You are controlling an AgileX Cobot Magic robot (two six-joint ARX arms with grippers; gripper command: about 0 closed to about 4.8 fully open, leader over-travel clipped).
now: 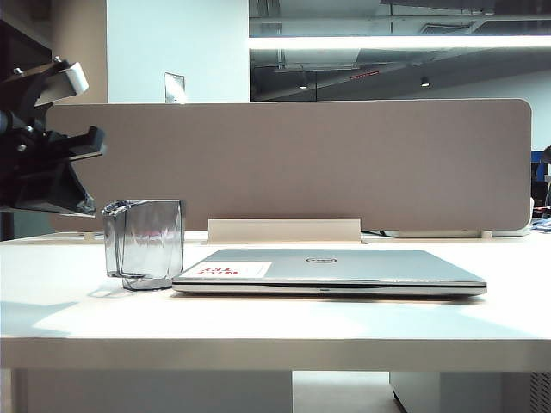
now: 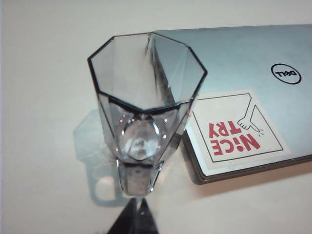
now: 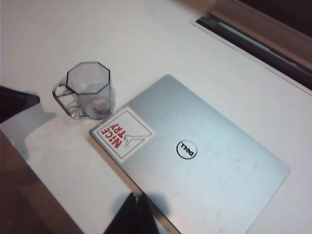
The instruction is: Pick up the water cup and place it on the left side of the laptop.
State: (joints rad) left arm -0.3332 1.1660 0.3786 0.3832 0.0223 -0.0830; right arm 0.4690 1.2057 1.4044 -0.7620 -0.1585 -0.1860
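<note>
**Cup already stands left of laptop**

The counter (image 1: 258, 327) carries the closed laptop (image 1: 344, 268) near its front edge. The cup (image 1: 146, 243) stands upright just beside the laptop's left end, seemingly where the task wants it. The left claw (image 2: 138, 217), pressed together and empty, hangs beside the cup; the right claw (image 3: 132, 214), likewise pressed together, hovers over the laptop.

White table (image 1: 275, 323), smooth and pale, backed by a beige divider panel (image 1: 344, 163) along the far edge. Resting directly on top: smoky-grey water cup (image 1: 145, 244), upright, handle turned away from the laptop (image 1: 331, 269), just beside that closed silver lid's left front corner, too close to tell whether touching. Laptop flat, sticker (image 1: 232, 270) near the cup-side corner.
</note>
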